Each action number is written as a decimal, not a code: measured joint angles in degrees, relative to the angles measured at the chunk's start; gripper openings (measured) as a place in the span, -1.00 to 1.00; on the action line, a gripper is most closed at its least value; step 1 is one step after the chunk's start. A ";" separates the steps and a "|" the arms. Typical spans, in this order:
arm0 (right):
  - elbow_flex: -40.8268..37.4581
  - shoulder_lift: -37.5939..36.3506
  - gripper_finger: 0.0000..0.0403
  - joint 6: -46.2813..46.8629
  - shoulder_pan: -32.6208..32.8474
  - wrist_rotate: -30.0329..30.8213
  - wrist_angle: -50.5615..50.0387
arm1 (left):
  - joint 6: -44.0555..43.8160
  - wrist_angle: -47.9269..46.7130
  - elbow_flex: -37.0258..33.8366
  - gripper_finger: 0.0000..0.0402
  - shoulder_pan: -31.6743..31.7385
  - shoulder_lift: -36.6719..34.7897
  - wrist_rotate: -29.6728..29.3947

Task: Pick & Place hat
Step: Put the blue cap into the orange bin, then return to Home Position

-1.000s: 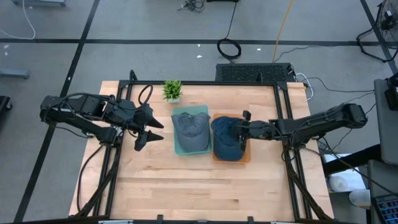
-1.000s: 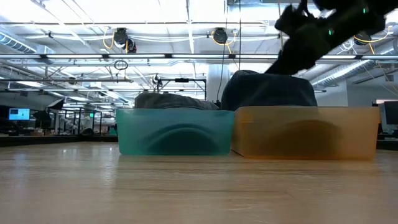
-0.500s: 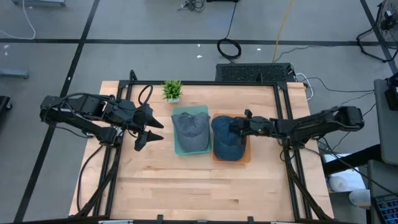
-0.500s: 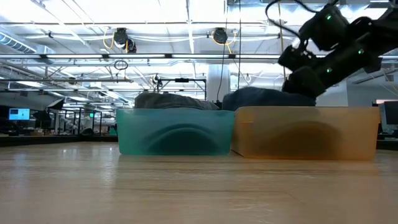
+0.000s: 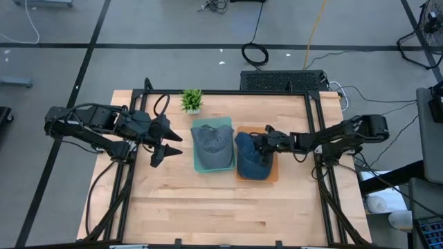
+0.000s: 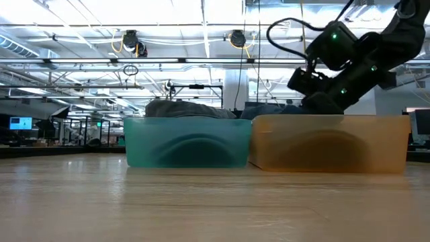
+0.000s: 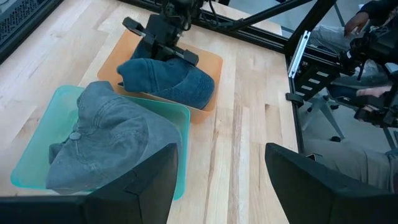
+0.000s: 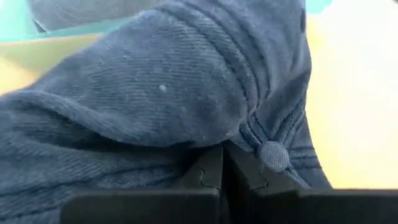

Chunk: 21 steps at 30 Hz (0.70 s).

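Since a second ago right gripper (image 5: 257,143) has pushed further in over the orange tray and dropped lower; in the low view it now sits down at the tray rim rather than above it. Dark blue denim cap (image 5: 250,156) has been squashed toward the tray's near end, its crown lower in the low view than before.

Right gripper: fingers pressed together against the dark blue denim cap, close to the crown button (image 8: 272,155). In the right wrist view the two dark fingers (image 8: 205,177) meet with denim bunched right over them.

Cap lies inside the shallow orange plastic tray (image 5: 274,173), directly under and just ahead of the gripper. Left wrist view shows the cap (image 7: 168,78) heaped in the orange tray (image 7: 214,61) with the right gripper (image 7: 163,37) on its far side.

Just beyond the cap, touching trays: teal plastic tray (image 5: 198,166) holding a grey cloth cap (image 5: 211,144). Low view shows the teal tray (image 6: 188,141) and orange tray (image 6: 329,142) side by side, grey cap (image 6: 181,109) humped above the teal rim.

Small green potted plant (image 5: 192,100) stands further off, beyond the teal tray toward the back edge of the light wooden table (image 5: 208,207).

Left gripper (image 5: 170,146) waits well apart on the far side of the teal tray, above bare wood, fingers spread wide
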 joint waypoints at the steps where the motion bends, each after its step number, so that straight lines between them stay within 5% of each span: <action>1: 0.31 -0.49 -1.00 -0.88 0.08 0.00 -0.33 | -0.12 0.00 0.00 0.25 0.02 0.00 0.00; 21: 3.90 -27.47 -1.00 -7.69 0.19 3.01 -9.67 | 0.85 0.28 0.00 0.25 0.13 0.00 -2.35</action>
